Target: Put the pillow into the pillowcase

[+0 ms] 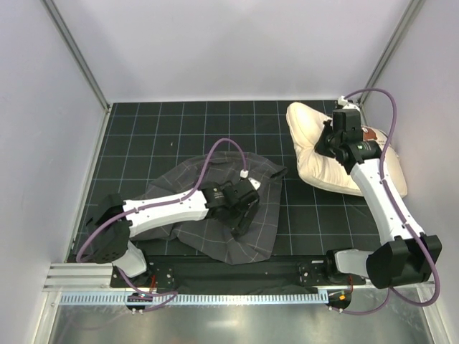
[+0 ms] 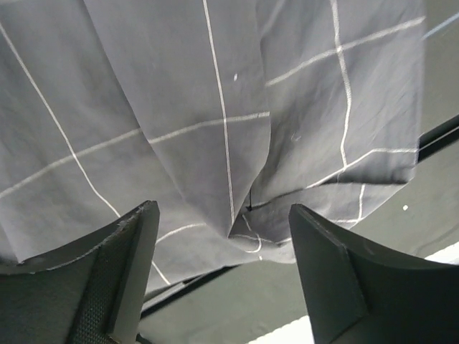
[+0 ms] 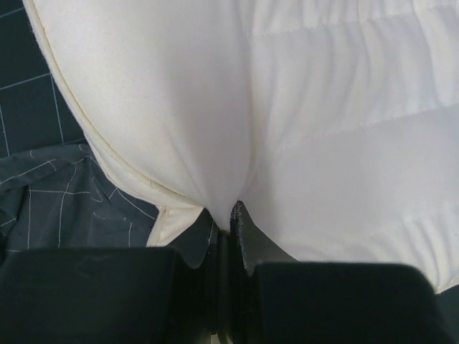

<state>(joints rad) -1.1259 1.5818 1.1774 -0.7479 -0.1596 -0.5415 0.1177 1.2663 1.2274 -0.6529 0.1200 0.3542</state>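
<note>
The pillowcase (image 1: 208,215), dark grey with thin light check lines, lies crumpled on the mat at centre left. My left gripper (image 1: 242,218) hangs just over its right part. In the left wrist view the gripper (image 2: 224,215) is open, and a hanging fold of the pillowcase (image 2: 215,107) sits just beyond the tips, with no cloth between them. The cream-white pillow (image 1: 315,161) lies bunched at the back right. My right gripper (image 1: 323,143) is on its left part. Up close, the right gripper (image 3: 231,211) is shut on a pinch of the pillow (image 3: 301,107).
A black gridded mat (image 1: 179,129) covers the table, with white walls on three sides. An aluminium rail (image 1: 215,297) runs along the near edge between the arm bases. Part of the pillowcase (image 3: 57,193) shows below the pillow in the right wrist view.
</note>
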